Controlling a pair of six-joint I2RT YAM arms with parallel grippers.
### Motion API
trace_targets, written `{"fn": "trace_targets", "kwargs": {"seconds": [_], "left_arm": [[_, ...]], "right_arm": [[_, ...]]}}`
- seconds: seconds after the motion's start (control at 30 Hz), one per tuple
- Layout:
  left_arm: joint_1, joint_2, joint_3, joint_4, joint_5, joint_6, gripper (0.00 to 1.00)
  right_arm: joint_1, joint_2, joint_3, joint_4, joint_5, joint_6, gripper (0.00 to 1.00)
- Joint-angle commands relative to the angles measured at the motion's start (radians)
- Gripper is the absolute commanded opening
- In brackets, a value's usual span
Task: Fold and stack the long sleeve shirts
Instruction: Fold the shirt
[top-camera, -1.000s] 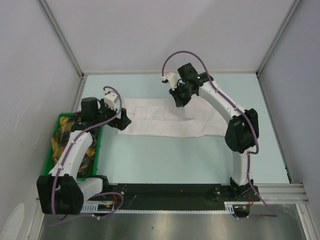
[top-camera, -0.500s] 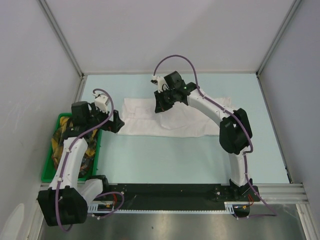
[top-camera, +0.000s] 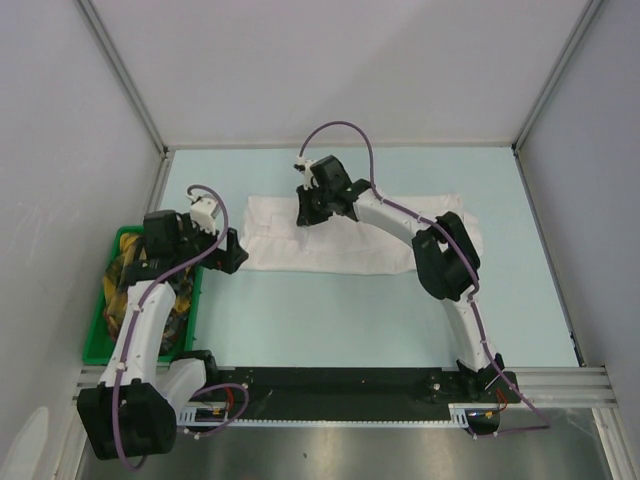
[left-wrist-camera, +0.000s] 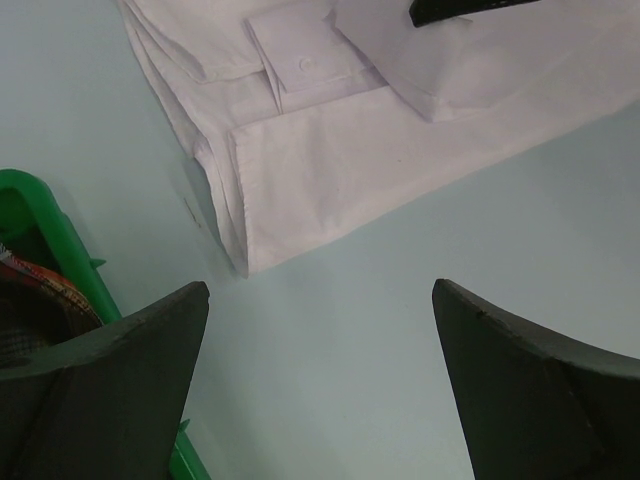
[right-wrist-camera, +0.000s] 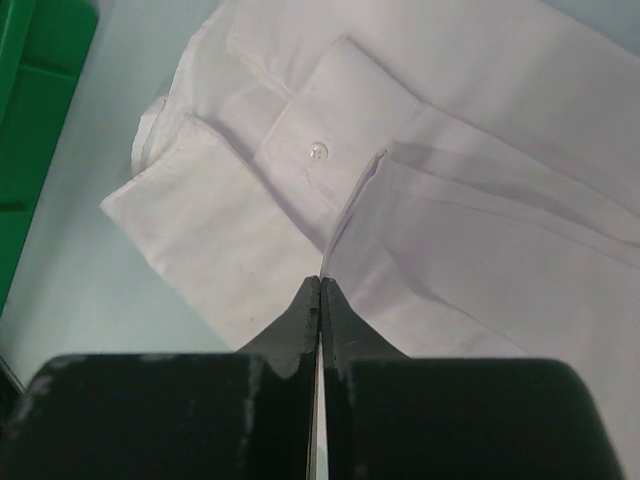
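Observation:
One long sleeve shirt (top-camera: 340, 250) lies partly folded as a white band across the middle of the pale blue table. My right gripper (top-camera: 305, 212) hovers over its left part, shut on a raised edge of the cloth (right-wrist-camera: 345, 225) that climbs up to the fingertips. In the right wrist view the right gripper (right-wrist-camera: 320, 280) sits just behind a buttoned cuff (right-wrist-camera: 315, 150). My left gripper (top-camera: 232, 250) stands wide open beside the shirt's left end, over bare table. The left wrist view has the left gripper (left-wrist-camera: 320, 290) empty, with the shirt's corner (left-wrist-camera: 330, 150) ahead of it.
A green bin (top-camera: 95, 340) holding colourful cloth stands at the table's left edge, under the left arm; its rim (left-wrist-camera: 40, 220) is close to the left finger. Grey walls enclose the table on three sides.
My right gripper has travelled left over the shirt, drawing the pinched cloth with it. The left gripper has backed off a little to the left, away from the shirt's end.

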Motion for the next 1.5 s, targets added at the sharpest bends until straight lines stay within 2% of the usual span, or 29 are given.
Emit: {"fn": "trace_targets", "kwargs": {"seconds": [0.0,0.1,0.13,0.17,0.23,0.27,0.37,0.4,0.57,0.6,0.73,0.83,0.93,1.1,1.27,1.3,1.37,1.47], "left_arm": [[0.011,-0.032,-0.019,-0.012,-0.001,0.030,0.99],[0.011,-0.032,-0.028,-0.007,0.000,0.038,1.00],[0.010,-0.031,-0.030,-0.006,0.003,0.044,0.99],[0.011,-0.022,-0.031,-0.004,0.017,0.053,0.99],[0.011,-0.003,-0.028,-0.006,0.037,0.111,0.99],[0.007,0.020,-0.025,-0.013,0.079,0.143,1.00],[-0.048,0.052,-0.016,-0.024,0.071,0.281,0.98],[-0.074,0.075,-0.013,-0.025,0.055,0.365,0.98],[-0.257,0.185,-0.011,-0.009,-0.046,0.637,0.95],[-0.265,0.245,-0.002,-0.007,-0.057,0.665,0.94],[-0.311,0.397,0.054,0.002,-0.127,0.725,0.89],[-0.329,0.477,0.073,0.030,-0.190,0.759,0.88],[-0.344,0.529,0.071,0.074,-0.268,0.799,0.89],[-0.354,0.587,0.073,0.136,-0.354,0.836,0.85],[-0.357,0.630,0.074,0.140,-0.403,0.866,0.67],[-0.357,0.630,0.073,0.139,-0.409,0.871,0.60],[-0.357,0.632,0.070,0.139,-0.414,0.871,0.54],[-0.366,0.620,0.068,0.117,-0.403,0.874,0.38]], "right_arm": [[0.013,-0.006,0.045,0.121,0.043,0.038,0.00],[0.020,0.006,0.042,0.124,0.020,0.024,0.00],[0.020,0.011,0.042,0.118,-0.012,0.018,0.08],[0.018,0.009,0.041,0.106,-0.023,0.012,0.23],[0.000,-0.012,0.028,0.054,-0.065,-0.019,0.37],[-0.013,-0.056,0.016,0.033,-0.082,-0.033,0.47],[-0.095,-0.158,-0.079,-0.056,-0.124,-0.115,0.62],[-0.149,-0.225,-0.144,-0.102,-0.148,-0.143,0.63],[-0.333,-0.379,-0.310,-0.329,-0.138,-0.342,0.53],[-0.400,-0.415,-0.373,-0.351,-0.133,-0.364,0.52],[-0.537,-0.457,-0.472,-0.438,-0.077,-0.458,0.47],[-0.597,-0.448,-0.508,-0.472,-0.023,-0.522,0.42],[-0.605,-0.425,-0.530,-0.504,0.044,-0.567,0.40],[-0.615,-0.390,-0.593,-0.445,0.189,-0.582,0.41],[-0.640,-0.234,-0.518,-0.357,0.282,-0.582,0.34],[-0.640,-0.213,-0.495,-0.351,0.289,-0.582,0.33],[-0.642,-0.160,-0.432,-0.331,0.333,-0.584,0.31],[-0.642,-0.099,-0.337,-0.308,0.365,-0.602,0.31]]}}
